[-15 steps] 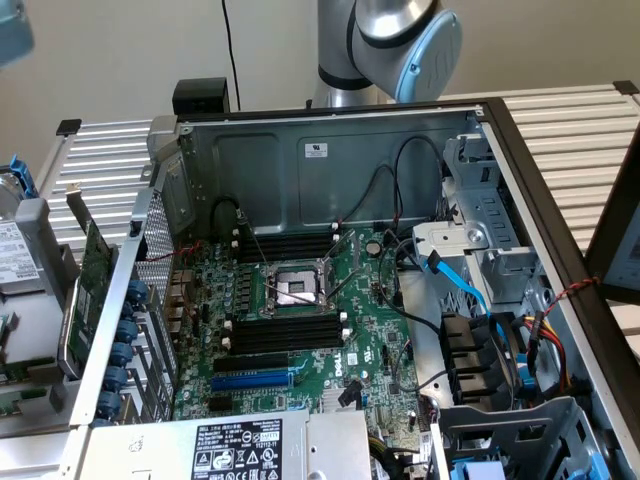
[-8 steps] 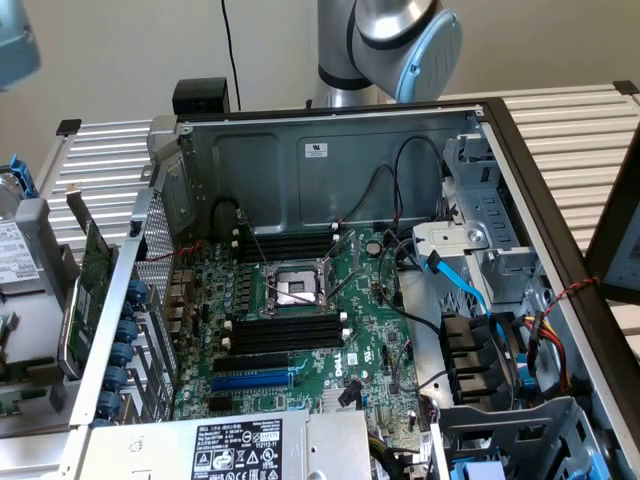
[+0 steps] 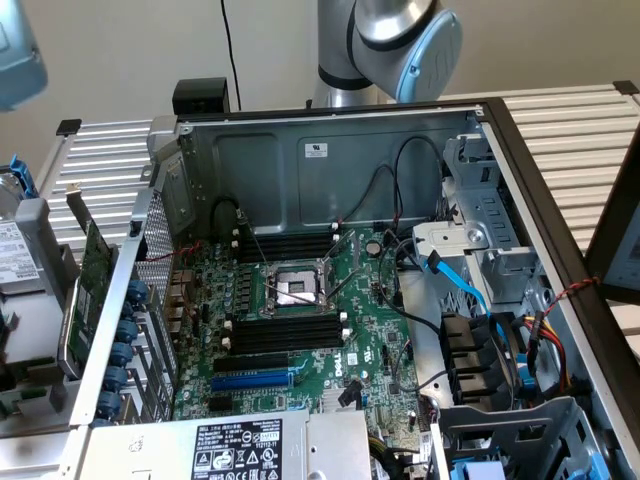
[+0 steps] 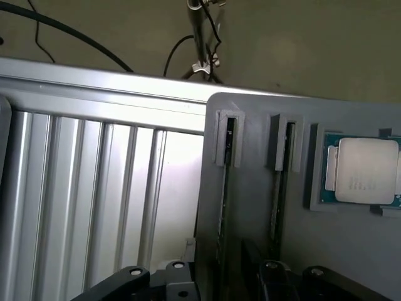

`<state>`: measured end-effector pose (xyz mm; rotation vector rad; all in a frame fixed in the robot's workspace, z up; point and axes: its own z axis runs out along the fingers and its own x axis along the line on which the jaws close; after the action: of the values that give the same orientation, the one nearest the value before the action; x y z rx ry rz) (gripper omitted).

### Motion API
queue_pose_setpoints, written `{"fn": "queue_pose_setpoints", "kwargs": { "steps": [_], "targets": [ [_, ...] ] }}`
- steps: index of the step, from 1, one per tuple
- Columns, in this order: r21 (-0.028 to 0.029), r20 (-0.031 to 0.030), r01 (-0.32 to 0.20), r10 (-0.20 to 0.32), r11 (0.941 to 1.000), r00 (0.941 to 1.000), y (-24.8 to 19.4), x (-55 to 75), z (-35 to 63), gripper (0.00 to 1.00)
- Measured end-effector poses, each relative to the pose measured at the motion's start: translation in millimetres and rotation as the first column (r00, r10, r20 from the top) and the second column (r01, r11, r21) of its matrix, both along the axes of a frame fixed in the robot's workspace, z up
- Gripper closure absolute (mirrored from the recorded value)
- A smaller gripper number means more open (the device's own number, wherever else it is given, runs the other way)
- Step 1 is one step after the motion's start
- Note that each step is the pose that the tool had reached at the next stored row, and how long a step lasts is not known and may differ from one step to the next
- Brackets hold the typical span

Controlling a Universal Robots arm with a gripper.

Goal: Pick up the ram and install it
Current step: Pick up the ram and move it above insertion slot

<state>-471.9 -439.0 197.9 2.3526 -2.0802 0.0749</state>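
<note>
Gripper hangs with its jaws wide and nothing between them, low over a grey tray that lies on the slatted table. The ram stands on edge in the tray pocket nearer the tray's rim, and the gap between the jaws sits roughly along that pocket's line. A second stick stands in the next pocket, and a CPU lies flat in a recess beyond it. Edge-on and in shadow, the ram is little more than a dark strip, so it is probably the stick, though I cannot read its label or chips. The likeliest trouble is a descent slightly off that line: one finger would land on the pocket's wall or on the ram's top edge instead of passing beside it. A grip taken off-centre on so thin a board could let it tilt or slip, and the pockets are close enough that a wide jaw might nudge the second stick. The wrist view gives the tray and how the jaws line up with it. The exterior view gives the arm, the open case, its board, the bare socket, and the black slots with white clips, all apparently vacant.
</note>
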Motion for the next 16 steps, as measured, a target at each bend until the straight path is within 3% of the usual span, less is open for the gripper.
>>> {"fn": "queue_pose_setpoints", "kwargs": {
  "steps": [1,4,5,7,16],
  "targets": [
    [-0.0002,-0.0002,0.000,0.000,1.0000,1.0000,0.0,-0.1,0.0,0.60],
    [-0.0001,-0.0002,0.000,0.000,1.0000,1.0000,-0.1,0.0,1.6,0.78],
    [0.0002,0.0000,0.000,0.000,1.0000,1.0000,-0.2,0.0,3.5,0.78],
    [0.0000,0.0000,0.000,0.000,1.0000,1.0000,-0.5,0.0,11.0,0.87],
    [-0.0003,0.0000,0.000,0.000,1.0000,1.0000,-0.5,0.2,51.8,0.87]
  ]
}}
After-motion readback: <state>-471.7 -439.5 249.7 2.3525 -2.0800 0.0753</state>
